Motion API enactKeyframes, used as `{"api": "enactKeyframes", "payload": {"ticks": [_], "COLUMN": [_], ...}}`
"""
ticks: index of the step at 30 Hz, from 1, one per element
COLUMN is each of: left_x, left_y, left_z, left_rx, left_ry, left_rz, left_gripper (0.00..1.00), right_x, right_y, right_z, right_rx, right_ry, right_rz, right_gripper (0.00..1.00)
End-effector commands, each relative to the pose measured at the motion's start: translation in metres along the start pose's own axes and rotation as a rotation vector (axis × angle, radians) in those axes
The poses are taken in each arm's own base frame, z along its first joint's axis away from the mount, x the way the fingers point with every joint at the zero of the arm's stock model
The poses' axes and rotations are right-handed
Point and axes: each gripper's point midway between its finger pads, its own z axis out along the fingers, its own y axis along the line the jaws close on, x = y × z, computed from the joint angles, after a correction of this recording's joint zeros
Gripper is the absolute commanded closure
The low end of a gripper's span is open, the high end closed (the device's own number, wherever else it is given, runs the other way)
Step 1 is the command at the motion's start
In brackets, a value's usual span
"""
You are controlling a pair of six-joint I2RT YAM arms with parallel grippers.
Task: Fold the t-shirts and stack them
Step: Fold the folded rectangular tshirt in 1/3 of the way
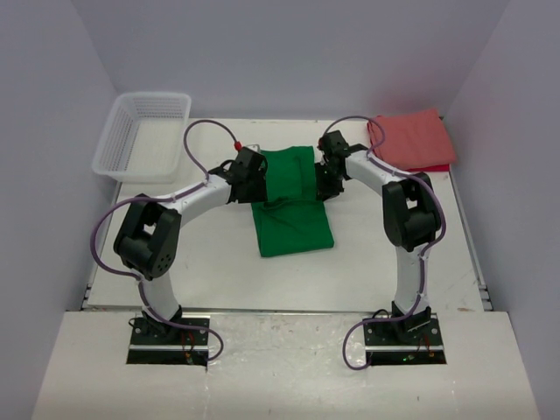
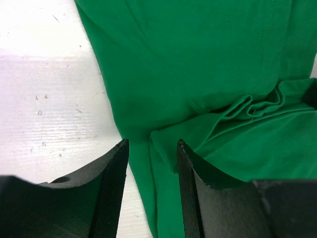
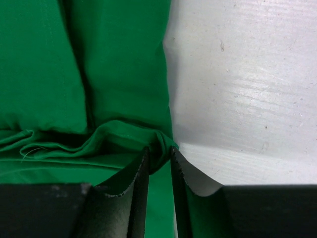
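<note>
From above, the green shirt (image 1: 293, 210) lies on the table (image 1: 262, 271) between both grippers, whose fingers are hidden there. The left wrist view shows the left gripper (image 2: 152, 145) with its fingers apart, straddling the shirt's edge. The right wrist view shows the right gripper (image 3: 159, 150) pinching a bunched fold. The red shirt (image 1: 411, 138) lies folded beyond it, well apart.

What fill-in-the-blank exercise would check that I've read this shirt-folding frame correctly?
1. The green t-shirt lies ____ the two arms.
2. The right hand pinches a fold of it, while the left hand is ____, not shut.
3. The salmon-red t-shirt lies at the table's far ____ corner.
4. The white mesh basket stands at the far ____ corner.
Missing words: between, open, right, left.
</note>
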Motion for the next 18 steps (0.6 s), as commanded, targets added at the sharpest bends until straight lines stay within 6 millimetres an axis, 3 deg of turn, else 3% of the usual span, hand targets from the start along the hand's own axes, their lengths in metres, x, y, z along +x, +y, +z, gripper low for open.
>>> {"api": "enactKeyframes", "payload": {"ticks": [1, 6, 12, 18], "left_x": [-0.018, -0.013, -0.008, -0.012], "left_y": [-0.013, -0.025, -0.027, -0.026], "left_z": [0.001, 0.006, -0.001, -0.021], "left_rx": [0.056, 0.121, 0.143, 0.15], "left_ry": [-0.04, -0.014, -0.002, -0.041], "left_rz": [0.009, 0.008, 0.0, -0.01], "left_gripper": [0.55, 0.55, 0.55, 0.54], "right_x": [-0.009, -0.011, -0.014, -0.013], "right_y": [0.007, 0.009, 0.009, 0.01], "right_z": [-0.015, -0.015, -0.017, -0.015], "right_rx": [-0.038, -0.046, -0.045, -0.05], "right_ry": [-0.044, -0.046, -0.049, -0.045], "right_rz": [0.008, 0.003, 0.001, -0.001], "right_gripper": [0.77, 0.91, 0.91, 0.92]}}
